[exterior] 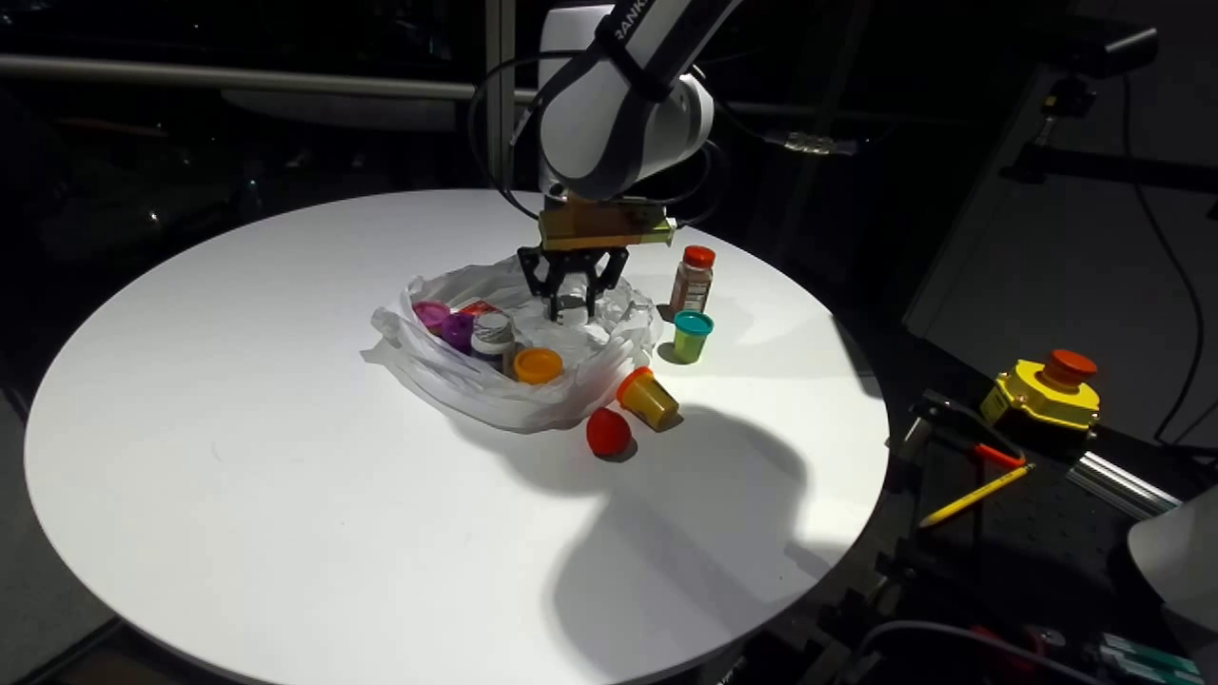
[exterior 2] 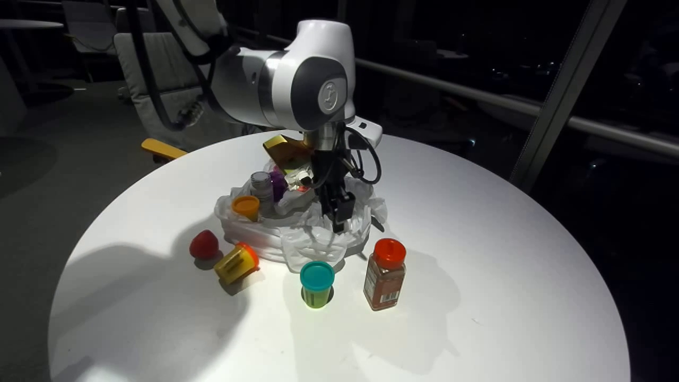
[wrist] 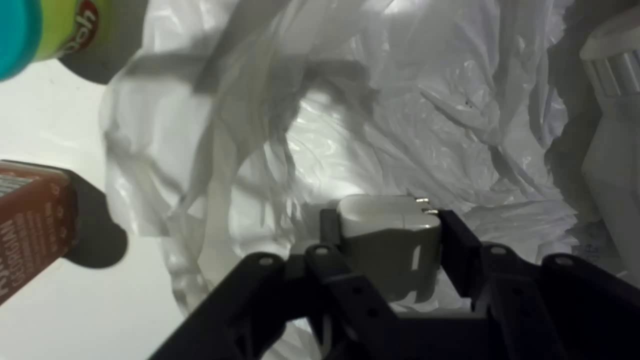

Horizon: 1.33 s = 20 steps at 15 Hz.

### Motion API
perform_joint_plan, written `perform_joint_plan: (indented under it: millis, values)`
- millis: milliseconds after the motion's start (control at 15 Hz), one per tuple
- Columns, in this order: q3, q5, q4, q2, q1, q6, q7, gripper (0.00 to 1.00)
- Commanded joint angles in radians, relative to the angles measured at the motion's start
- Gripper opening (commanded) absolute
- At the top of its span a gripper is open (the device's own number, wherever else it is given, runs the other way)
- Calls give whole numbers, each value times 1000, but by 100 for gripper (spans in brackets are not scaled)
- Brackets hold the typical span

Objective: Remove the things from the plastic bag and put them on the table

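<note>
The crumpled plastic bag lies spread on the round white table. Down inside it, my gripper has its fingers pressed against both sides of a white charger with metal prongs. Elsewhere in the bag sit an orange-lidded tub, a grey-white bottle, a purple item, a pink-lidded tub and a flat red packet. Out on the table are a red strawberry-like toy, a tipped yellow tub, an upright teal-lidded tub and a red-capped bottle.
A yellow-red device and a pencil rest on a dark surface beyond the table's edge. The teal-lidded tub and red-capped bottle stand close to the bag, near the gripper. Part of the grey-white bottle shows at the wrist view's right edge.
</note>
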Motion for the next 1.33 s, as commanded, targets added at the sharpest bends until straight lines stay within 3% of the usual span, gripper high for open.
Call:
perform_joint_plan:
  millis: [0,333,533,933,1200,1267]
  values:
    - [-10,-48,-52,-84,48,-54,-3,26]
    - [-69,-260,-261,-304,185,-10,31,26]
    - [-61,-393,-401,-454,227,-34,77,26]
    - [53,-509,-729,-676,148,42,131,26]
    - [90,-496,-873,-685,49,200,118,26]
    - [73,-539,-884,-671,36,230,150,26]
